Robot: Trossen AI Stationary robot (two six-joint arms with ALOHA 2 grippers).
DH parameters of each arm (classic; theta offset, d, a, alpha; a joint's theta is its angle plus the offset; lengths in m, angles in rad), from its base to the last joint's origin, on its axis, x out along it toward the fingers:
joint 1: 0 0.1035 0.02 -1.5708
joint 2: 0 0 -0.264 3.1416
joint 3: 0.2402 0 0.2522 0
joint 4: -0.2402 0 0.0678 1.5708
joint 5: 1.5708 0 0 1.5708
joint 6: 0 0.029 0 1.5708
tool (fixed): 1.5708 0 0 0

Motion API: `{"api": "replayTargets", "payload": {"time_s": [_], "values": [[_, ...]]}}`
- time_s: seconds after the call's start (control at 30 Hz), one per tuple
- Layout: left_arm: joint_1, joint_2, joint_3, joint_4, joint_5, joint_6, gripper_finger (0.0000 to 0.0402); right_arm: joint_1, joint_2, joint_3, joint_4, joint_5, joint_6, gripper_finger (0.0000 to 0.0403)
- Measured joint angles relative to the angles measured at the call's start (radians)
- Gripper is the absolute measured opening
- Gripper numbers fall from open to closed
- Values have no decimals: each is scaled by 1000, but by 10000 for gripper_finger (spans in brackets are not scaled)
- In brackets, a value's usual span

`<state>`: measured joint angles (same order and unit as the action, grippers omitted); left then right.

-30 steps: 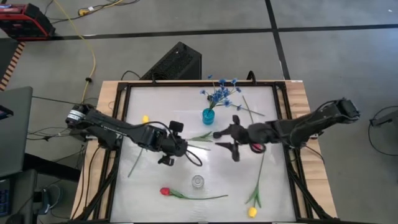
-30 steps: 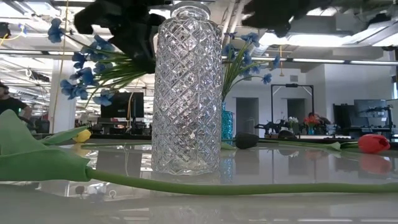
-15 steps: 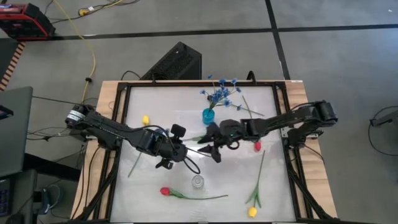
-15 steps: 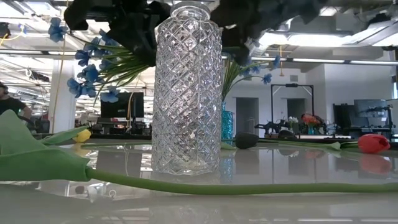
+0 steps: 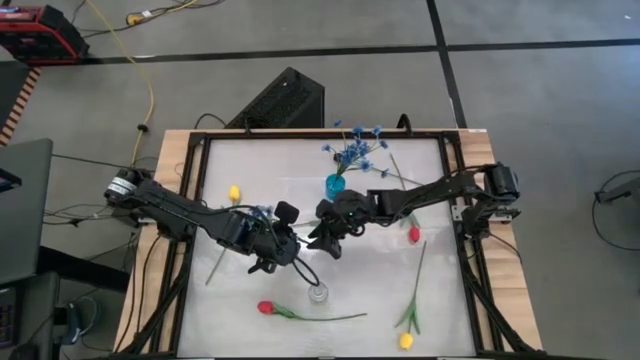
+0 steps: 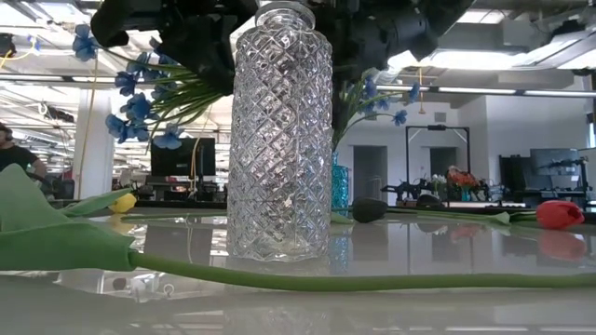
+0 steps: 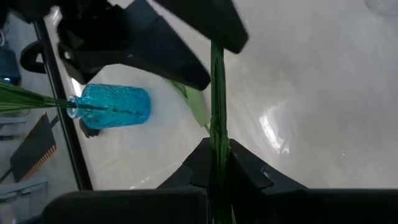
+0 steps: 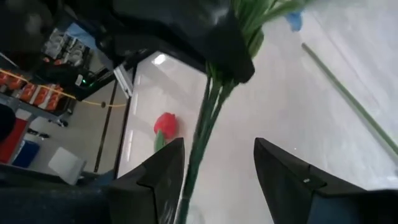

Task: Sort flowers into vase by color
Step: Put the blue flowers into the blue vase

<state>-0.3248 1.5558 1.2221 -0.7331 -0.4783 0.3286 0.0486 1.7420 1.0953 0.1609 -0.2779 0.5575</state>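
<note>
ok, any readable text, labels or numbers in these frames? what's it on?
None readable in any view.
Clear vase: diamond-cut pattern only, no label.
Blue vase: textured glass, no print.
Red case on the floor: any marking too small to read.
Room behind the table in the low view: screens and shelves too far off and blurred to read.
Left gripper and right gripper: plain dark fingers, no markings.

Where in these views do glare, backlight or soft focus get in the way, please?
Left wrist view: a bright glare patch on the table. Low view: ceiling lights silhouette both arms above the clear vase, and the near green stem is soft. Right wrist view: the red tulip is blurred.
</note>
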Motion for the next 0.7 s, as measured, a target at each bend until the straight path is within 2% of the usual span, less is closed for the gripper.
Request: {"api": "replayTargets", "payload": {"time_s": [0.17, 0.43, 0.57, 0.7], "values": [[1, 0, 0, -18, -4, 10, 15, 1, -6, 1, 5, -5, 3, 195], [1, 0, 0, -5, -33, 16, 24, 1, -8, 1, 6, -12, -5, 88], [-1, 0, 0, -1, -65, 18, 43, -1, -8, 1, -1, -10, -49, 40], [-5, 0, 0, -1, -84, 18, 79, 2, -8, 1, 7, -11, -96, 33]]}}
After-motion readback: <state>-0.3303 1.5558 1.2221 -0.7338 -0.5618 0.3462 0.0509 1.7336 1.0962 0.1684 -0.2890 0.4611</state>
